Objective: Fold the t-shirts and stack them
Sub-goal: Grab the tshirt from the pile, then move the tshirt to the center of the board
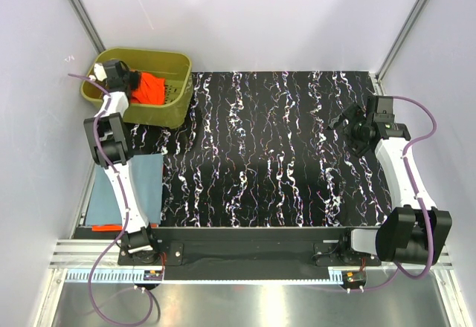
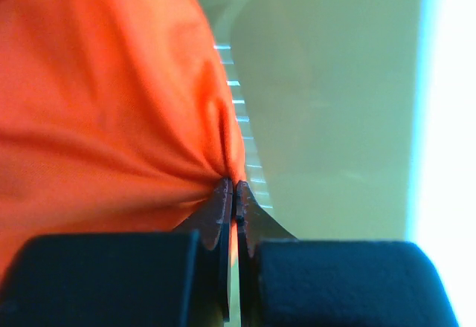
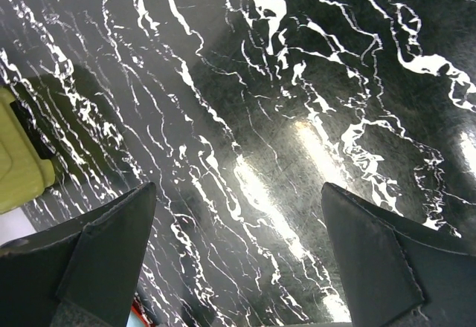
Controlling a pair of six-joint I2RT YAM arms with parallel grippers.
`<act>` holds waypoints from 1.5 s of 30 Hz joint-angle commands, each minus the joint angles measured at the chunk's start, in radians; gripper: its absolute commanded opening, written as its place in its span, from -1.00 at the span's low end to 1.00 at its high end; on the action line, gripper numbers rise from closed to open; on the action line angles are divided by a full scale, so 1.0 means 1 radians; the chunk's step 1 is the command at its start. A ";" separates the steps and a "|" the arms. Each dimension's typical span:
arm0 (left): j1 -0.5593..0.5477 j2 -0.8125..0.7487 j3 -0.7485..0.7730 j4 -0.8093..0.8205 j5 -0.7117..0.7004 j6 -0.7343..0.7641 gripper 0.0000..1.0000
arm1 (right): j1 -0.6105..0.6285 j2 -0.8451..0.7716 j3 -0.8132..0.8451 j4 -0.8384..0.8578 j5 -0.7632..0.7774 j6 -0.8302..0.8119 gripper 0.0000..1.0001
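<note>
Early stage: the orange t-shirt (image 1: 152,89) lies crumpled and unfolded in the olive basket (image 1: 162,115) at the far left, with the left fingers (image 2: 227,202) pinched shut on a fold of it. A blue-grey t-shirt (image 1: 147,186) lies flat and folded at the near left of the desk (image 1: 268,141), judged done. The right fingers (image 3: 104,253) hang wide open and empty over the desk's right side; the orange shirt is yet to be lifted out, folded and stacked.

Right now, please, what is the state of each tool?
Left tool: closed on the orange t-shirt, in the basket.
Right tool: open, holding nothing, above the table.
</note>
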State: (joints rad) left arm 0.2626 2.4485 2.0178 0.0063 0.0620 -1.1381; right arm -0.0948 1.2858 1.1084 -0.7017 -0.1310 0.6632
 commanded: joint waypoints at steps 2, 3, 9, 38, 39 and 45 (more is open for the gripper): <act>0.001 -0.172 -0.053 0.247 0.078 -0.133 -1.00 | -0.006 -0.017 0.024 0.038 -0.044 -0.023 0.99; 0.001 -0.187 -0.066 0.256 0.085 -0.153 -1.00 | -0.006 -0.011 0.025 0.038 -0.050 -0.030 1.00; -0.005 -0.295 -0.073 0.310 0.172 -0.181 -1.00 | 0.024 -0.051 0.024 0.073 -0.032 -0.036 1.00; -0.631 -1.359 -0.759 -0.458 0.266 0.552 0.96 | 0.294 -0.287 -0.191 0.096 -0.196 0.061 1.00; -0.631 -1.379 -0.802 -0.533 0.271 0.549 0.98 | 0.294 -0.286 -0.202 0.113 -0.232 0.043 1.00; -0.638 -1.551 -1.111 -0.678 0.258 0.594 0.94 | 0.320 -0.090 -0.239 0.154 -0.423 -0.020 0.93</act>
State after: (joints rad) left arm -0.3725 0.9710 0.9844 -0.5594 0.3286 -0.6094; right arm 0.1993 1.0946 0.8856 -0.6147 -0.4164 0.6834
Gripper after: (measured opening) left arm 0.981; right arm 0.988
